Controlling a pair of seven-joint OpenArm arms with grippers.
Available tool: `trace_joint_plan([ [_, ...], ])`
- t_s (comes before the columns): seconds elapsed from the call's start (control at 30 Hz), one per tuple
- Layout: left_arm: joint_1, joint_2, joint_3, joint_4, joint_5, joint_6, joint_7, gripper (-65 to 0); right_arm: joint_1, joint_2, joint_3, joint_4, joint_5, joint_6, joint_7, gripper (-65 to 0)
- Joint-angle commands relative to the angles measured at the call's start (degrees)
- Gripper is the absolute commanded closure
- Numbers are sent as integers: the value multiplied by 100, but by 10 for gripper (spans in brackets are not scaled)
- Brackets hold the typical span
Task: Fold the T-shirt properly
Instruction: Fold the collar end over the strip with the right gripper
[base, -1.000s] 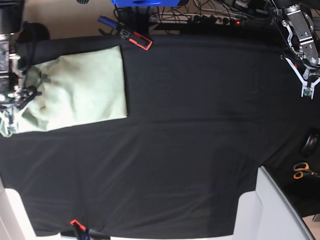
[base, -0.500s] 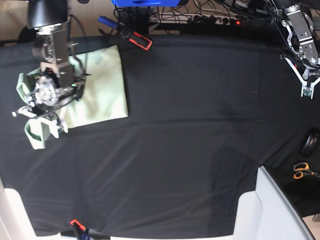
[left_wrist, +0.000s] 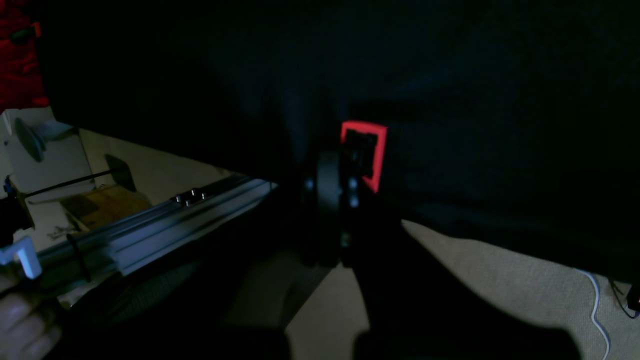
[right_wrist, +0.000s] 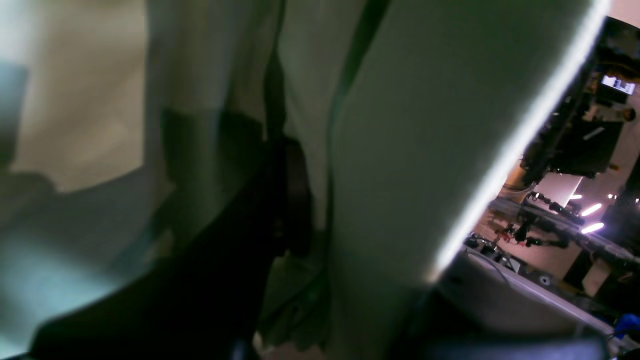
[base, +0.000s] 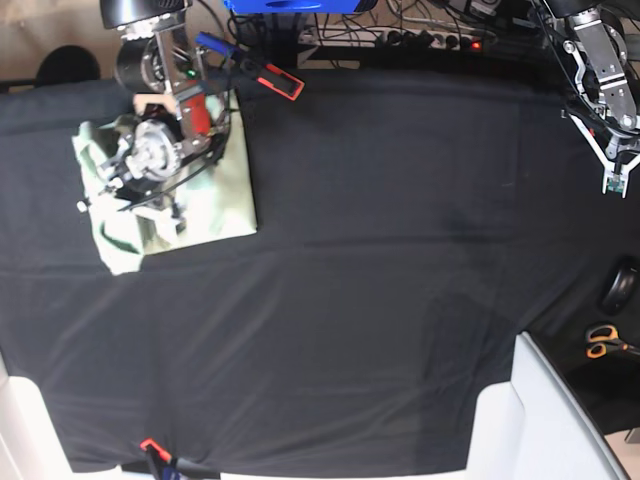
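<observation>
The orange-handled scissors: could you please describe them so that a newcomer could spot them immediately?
In the base view, find the black table cover and follow it to the lower right corner. The scissors lie just past its edge, below a round black object. Their orange handles are the only bright colour there.

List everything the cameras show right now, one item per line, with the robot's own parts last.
T-shirt: one, pale mint green, partly folded, far left of the table, under the right arm.
Table cover: one, black, spread over the whole table.
Clamps: two, red and black; one at the far edge, one at the near edge.
Scissors: one pair, orange handles, right of the table.
Power strip: one, dark, behind the far edge.
Right gripper: over the shirt, cloth bunched about it; grip not clear.
Left gripper: shut, empty, at the far right edge.
</observation>
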Motion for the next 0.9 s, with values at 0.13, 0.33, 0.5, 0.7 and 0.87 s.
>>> trace_joint_plan([
  [0.13,-20,-96,-25,78,23,40,-37,0,57,-135,-298,112,-99,-36,16,-1],
  [0.33,-20,-96,-25,78,23,40,-37,0,66,-214,-456,112,-99,-45,8,-1],
  [0.5,-20,-35,-25,78,23,40,-37,0,57,-214,-553,112,-90,-45,-71,-1],
  [0.7,-29,-17,-25,69,23,40,-37,0,49,-223,-553,112,-90,-45,-71,-3],
  [0.87,-29,-17,-25,69,23,40,-37,0,49,-223,-553,253,323,-36,-89,-4],
])
